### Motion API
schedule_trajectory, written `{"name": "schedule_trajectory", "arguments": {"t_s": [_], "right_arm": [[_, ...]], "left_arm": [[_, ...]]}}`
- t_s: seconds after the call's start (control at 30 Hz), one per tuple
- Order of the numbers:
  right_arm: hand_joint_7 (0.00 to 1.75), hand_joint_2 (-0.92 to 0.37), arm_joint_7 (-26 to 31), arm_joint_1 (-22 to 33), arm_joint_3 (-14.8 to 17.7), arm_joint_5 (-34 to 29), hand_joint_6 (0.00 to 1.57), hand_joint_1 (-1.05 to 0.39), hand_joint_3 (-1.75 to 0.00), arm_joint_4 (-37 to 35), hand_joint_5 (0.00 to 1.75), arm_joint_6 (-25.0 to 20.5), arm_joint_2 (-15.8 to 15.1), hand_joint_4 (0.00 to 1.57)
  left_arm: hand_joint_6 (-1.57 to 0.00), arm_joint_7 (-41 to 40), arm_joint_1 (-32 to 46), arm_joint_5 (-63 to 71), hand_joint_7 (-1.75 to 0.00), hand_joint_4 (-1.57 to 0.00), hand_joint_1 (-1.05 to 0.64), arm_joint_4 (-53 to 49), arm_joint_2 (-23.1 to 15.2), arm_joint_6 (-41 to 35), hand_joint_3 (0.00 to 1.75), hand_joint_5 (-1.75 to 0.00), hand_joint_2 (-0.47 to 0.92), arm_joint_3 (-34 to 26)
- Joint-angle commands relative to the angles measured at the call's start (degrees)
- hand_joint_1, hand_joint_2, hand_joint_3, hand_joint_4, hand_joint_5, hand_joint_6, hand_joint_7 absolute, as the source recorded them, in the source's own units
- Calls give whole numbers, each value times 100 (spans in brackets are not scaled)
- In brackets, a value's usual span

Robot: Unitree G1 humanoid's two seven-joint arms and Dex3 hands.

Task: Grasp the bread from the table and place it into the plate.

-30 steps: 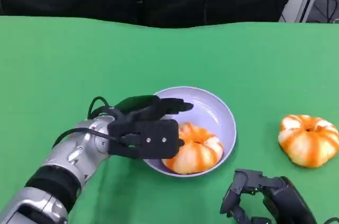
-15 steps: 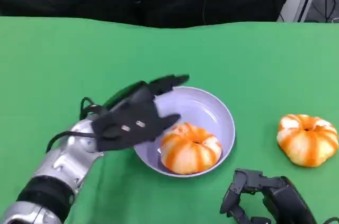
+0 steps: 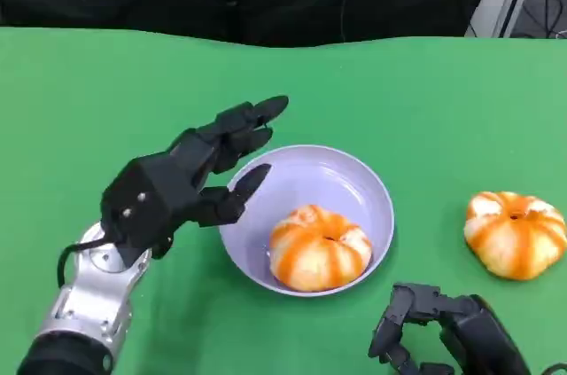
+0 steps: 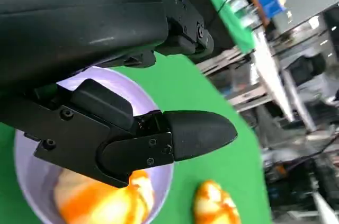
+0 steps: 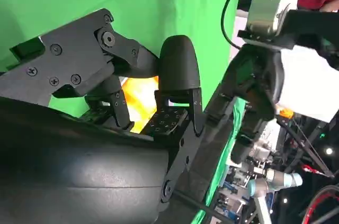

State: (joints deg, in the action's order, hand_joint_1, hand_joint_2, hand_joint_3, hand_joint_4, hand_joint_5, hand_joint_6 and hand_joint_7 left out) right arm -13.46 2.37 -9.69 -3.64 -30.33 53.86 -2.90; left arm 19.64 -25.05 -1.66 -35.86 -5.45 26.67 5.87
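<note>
My left hand (image 3: 173, 187) is wide open and holds nothing, above the left rim of the plate (image 3: 376, 193), where one bread (image 3: 319, 247) lies. I should lift it clear without touching the rim. My right hand (image 3: 443, 331) is near the second bread (image 3: 516, 234); whether it is open I cannot tell.

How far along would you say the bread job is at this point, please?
Done: one bread lies in the plate. In hand: nothing; the left hand hovers open beside the plate, and the right hand is low near the table edge. Left: a second bread sits on the table.
</note>
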Motion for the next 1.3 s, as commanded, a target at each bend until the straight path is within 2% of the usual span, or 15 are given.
{"name": "schedule_trajectory", "arguments": {"t_s": [0.03, 0.5, 0.67, 1.1, 1.3], "right_arm": [[132, -61, -45, -39, 54, 90, 79, -24, -95, -36, 156, 18, -114, 81], [131, -62, -69, -37, 65, 97, 79, -24, -94, -65, 153, 37, -121, 82], [131, -62, -108, 10, 57, 102, 79, -24, -93, 34, 155, -21, -160, 81], [132, -62, -124, -25, 67, 134, 79, -24, -93, -82, 155, 97, -148, 81], [132, -62, -179, 2, 70, 188, 79, -24, -93, -36, 155, 68, -178, 82]], "left_arm": [[-39, 447, 513, -820, -2, -42, -88, 653, 18, -52, 64, -3, 92, -393], [-40, 561, 653, -872, -1, -44, -88, 915, 52, -185, 59, -2, 92, -505], [-46, 733, 1537, -1503, -2, -53, -84, 1718, 265, -55, 53, -4, 92, -698], [-48, 853, 1957, -1755, -2, -55, -83, 2100, 373, -99, 52, -3, 92, -786], [-50, 1142, 2418, -2153, -2, -59, -81, 2081, 593, -10, 47, -3, 92, -872]]}}
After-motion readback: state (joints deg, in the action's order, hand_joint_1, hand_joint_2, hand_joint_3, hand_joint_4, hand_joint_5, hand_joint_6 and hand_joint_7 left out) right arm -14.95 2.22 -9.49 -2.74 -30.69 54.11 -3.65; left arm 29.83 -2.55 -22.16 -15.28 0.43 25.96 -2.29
